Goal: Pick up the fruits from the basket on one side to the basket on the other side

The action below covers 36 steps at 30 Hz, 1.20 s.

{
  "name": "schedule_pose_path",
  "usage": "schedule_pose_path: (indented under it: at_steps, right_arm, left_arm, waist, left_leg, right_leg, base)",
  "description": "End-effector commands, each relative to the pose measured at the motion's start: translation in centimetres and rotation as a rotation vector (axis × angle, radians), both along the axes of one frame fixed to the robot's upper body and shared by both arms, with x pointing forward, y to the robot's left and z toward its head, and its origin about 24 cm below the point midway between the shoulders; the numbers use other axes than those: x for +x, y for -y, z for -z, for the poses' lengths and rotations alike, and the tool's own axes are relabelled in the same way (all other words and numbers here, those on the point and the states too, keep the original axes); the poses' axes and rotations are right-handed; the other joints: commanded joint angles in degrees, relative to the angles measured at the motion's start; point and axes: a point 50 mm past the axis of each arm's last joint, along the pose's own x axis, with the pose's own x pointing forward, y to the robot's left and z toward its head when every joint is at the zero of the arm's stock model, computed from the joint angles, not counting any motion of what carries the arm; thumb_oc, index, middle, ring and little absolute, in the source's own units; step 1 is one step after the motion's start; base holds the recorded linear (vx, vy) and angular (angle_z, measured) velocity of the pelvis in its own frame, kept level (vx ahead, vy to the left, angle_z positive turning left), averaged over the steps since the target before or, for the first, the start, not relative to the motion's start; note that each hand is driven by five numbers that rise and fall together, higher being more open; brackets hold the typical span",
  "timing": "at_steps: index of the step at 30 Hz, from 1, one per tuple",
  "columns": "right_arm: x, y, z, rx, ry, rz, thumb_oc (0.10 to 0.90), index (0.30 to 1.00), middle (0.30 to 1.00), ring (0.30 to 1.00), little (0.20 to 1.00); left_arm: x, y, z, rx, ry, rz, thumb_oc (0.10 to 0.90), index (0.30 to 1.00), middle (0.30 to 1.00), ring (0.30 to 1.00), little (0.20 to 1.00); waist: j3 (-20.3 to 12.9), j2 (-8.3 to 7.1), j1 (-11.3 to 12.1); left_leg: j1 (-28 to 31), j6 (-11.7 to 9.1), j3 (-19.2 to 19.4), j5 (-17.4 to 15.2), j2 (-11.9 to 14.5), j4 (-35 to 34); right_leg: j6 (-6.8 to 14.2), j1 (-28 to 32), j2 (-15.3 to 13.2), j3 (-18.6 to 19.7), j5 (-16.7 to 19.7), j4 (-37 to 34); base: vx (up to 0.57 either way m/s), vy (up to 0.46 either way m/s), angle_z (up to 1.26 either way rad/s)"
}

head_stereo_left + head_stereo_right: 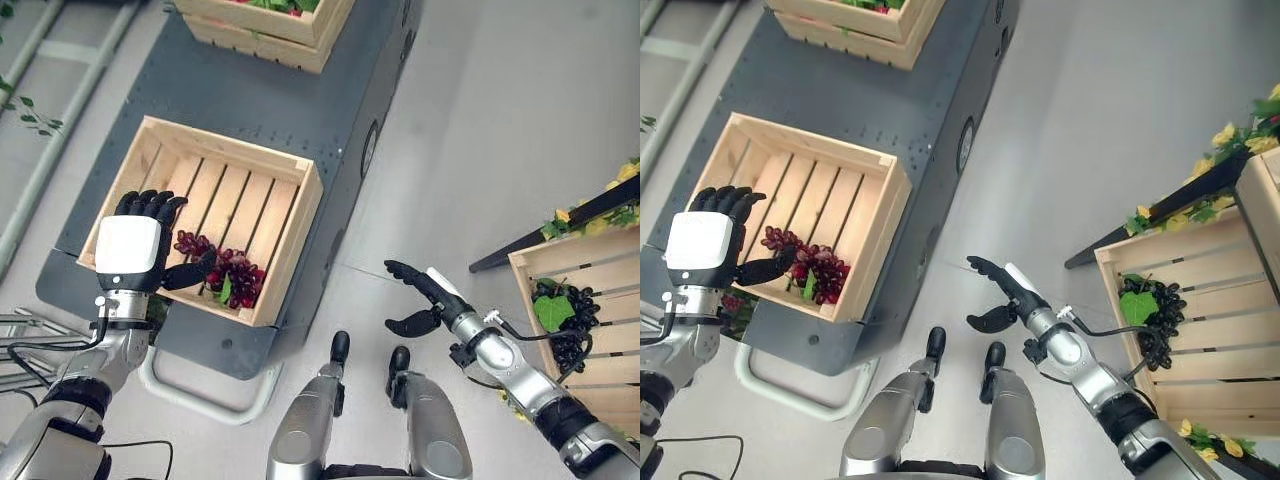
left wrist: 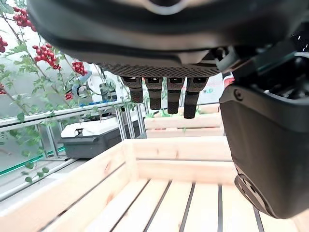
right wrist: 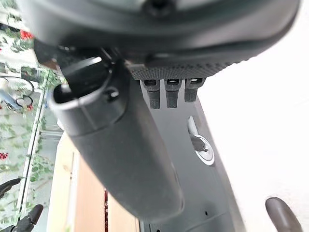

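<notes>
Against the near-right corner of the left crate (image 1: 262, 165) lies a bunch of red grapes (image 1: 228, 272), dark crimson berries packed close, with a small green leaf tucked among them. It rests on the slatted floor of that crate, which stands on a grey cart (image 1: 240, 95). The left hand (image 1: 140, 245) hovers over the crate's near-left part, fingers straight and loosely spread, thumb reaching toward the bunch and just beside it; nothing is held (its wrist view shows bare slats below the extended fingers).

Well apart, over the floor between the two sides, the right hand (image 1: 420, 298) hangs with fingers straight and thumb apart, also holding nothing. Beyond it, the right crate (image 1: 560, 262) holds a bunch of black grapes (image 1: 572, 322) with one broad green leaf on top, glossy and hanging slightly over a slat.

Which bunch has already been carried over I cannot tell. My judgement: one bunch sits in each crate, and the red one looks next to be grasped, so the transfer seems about midway.
</notes>
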Motion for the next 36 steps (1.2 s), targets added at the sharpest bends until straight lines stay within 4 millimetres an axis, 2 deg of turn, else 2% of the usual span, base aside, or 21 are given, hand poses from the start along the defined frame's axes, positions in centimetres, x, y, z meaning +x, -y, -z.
schedule_pose_path:
  at_steps: [1, 5, 12, 15, 17, 20, 25, 28, 36]
  right_arm:
    - [0.4, -1.7, -3.3, 0.111, 0.156, -0.1, 0.8, 0.9, 0.9, 0.9, 0.9]
    - [0.8, -1.7, -3.8, 0.083, 0.173, -0.112, 0.8, 0.9, 0.9, 0.9, 0.9]
    - [1.2, -1.6, -4.5, 0.042, 0.189, -0.131, 0.8, 0.9, 0.9, 0.9, 0.9]
    - [1.6, -1.5, -5.1, 0.037, 0.205, -0.129, 0.8, 0.9, 0.9, 0.9, 0.9]
    - [1.9, -1.4, -5.4, 0.035, 0.214, -0.126, 0.8, 0.9, 0.9, 0.9, 0.9]
    - [1.8, -1.4, -5.6, 0.025, 0.22, -0.134, 0.8, 0.9, 0.9, 0.9, 0.9]
    - [1.7, -1.3, -5.8, 0.007, 0.235, -0.137, 0.8, 0.9, 0.9, 0.9, 0.9]
    - [1.7, -1.3, -5.7, 0.025, 0.245, -0.123, 0.8, 0.9, 0.9, 0.9, 0.9]
    - [1.7, -1.4, -5.8, 0.04, 0.262, -0.107, 0.8, 0.9, 0.9, 0.9, 0.9]
  left_arm:
    - [-0.5, -4.0, -5.0, 0.055, 0.147, -0.161, 0.8, 0.9, 0.9, 0.9, 0.9]
    - [0.0, -4.3, -6.5, 0.093, 0.153, -0.187, 0.8, 0.9, 0.9, 0.9, 0.9]
    - [0.0, -5.9, -8.9, 0.213, 0.103, -0.268, 0.8, 0.9, 0.9, 0.9, 0.9]
    - [0.3, -5.8, -9.2, 0.226, 0.061, -0.26, 0.8, 0.9, 0.9, 0.9, 0.9]
    - [0.9, -5.2, -9.4, 0.17, 0.026, -0.196, 0.8, 0.9, 0.9, 0.9, 0.9]
    - [1.5, -4.3, -9.5, 0.11, -0.056, -0.117, 0.8, 0.9, 0.9, 0.9, 0.9]
    - [1.9, -4.0, -10.0, 0.052, -0.12, -0.083, 0.8, 0.9, 0.9, 0.9, 0.9]
    - [2.2, -3.8, -10.4, 0.054, -0.147, -0.068, 0.8, 0.9, 0.9, 0.9, 0.9]
    - [2.7, -3.9, -10.2, 0.274, -0.324, -0.098, 0.8, 0.9, 0.9, 0.9, 0.9]
  waist:
    - [-1.04, -0.68, -0.89]
    - [0.38, -1.09, -0.86]
    - [0.42, -1.27, -0.93]
    - [0.42, -1.23, -0.88]
    - [0.42, -1.19, -0.73]
    - [0.42, -1.13, -0.43]
    - [0.42, -1.03, -0.09]
    - [0.42, -1.5, 0.28]
    - [0.42, -2.87, 0.32]
  left_leg:
    - [-4.24, -0.35, 3.11, -10.88, -0.85, 14.16]
    - [-8.71, 0.04, 4.95, -13.26, -0.77, 20.5]
    - [-16.22, 0.58, 6.37, -16.24, -0.01, 28.99]
    - [-18.56, 0.48, 6.42, -16.77, 0.11, 31.09]
    - [-19.96, 0.7, 6.36, -17.46, 0.04, 32.39]
    - [-21.58, 0.76, 6.3, -17.32, -0.09, 32.71]
    - [-23.01, 0.86, 6.09, -16.92, -0.25, 32.44]
    - [-23.83, 0.91, 5.72, -16.86, -0.33, 32.41]
    - [-25.25, 0.96, 5.1, -16.63, -0.08, 32.23]
  right_leg:
    - [-2.67, 0.96, 1.35, 1.6, -2.91, 2.84]
    - [-3.05, -3.14, 0.86, 1.79, -4.9, 8.99]
    - [-3.65, -10.11, 1.09, 2.52, -7.26, 16.71]
    - [-3.73, -12.36, 1.1, 2.83, -7.71, 18.66]
    - [-3.83, -13.74, 0.97, 2.83, -8.23, 20.01]
    - [-3.65, -15.46, 1.1, 2.67, -8.45, 21.16]
    - [-3.36, -17.04, 0.96, 2.26, -8.31, 21.62]
    - [-3.16, -17.81, 0.94, 1.79, -8.27, 21.92]
    - [-2.7, -18.96, 0.92, 0.77, -7.95, 22.14]
  base:
    - [-0.12, 0.121, -0.03]
    - [-0.07, 0.054, 0.01]
    - [-0.04, 0.057, 0.0]
    - [-0.03, 0.04, -0.02]
    - [-0.02, 0.039, -0.02]
    - [0.0, 0.0, 0.0]
    - [0.0, 0.003, 0.01]
    - [0.0, -0.012, 0.04]
    - [0.0, -0.02, 0.1]
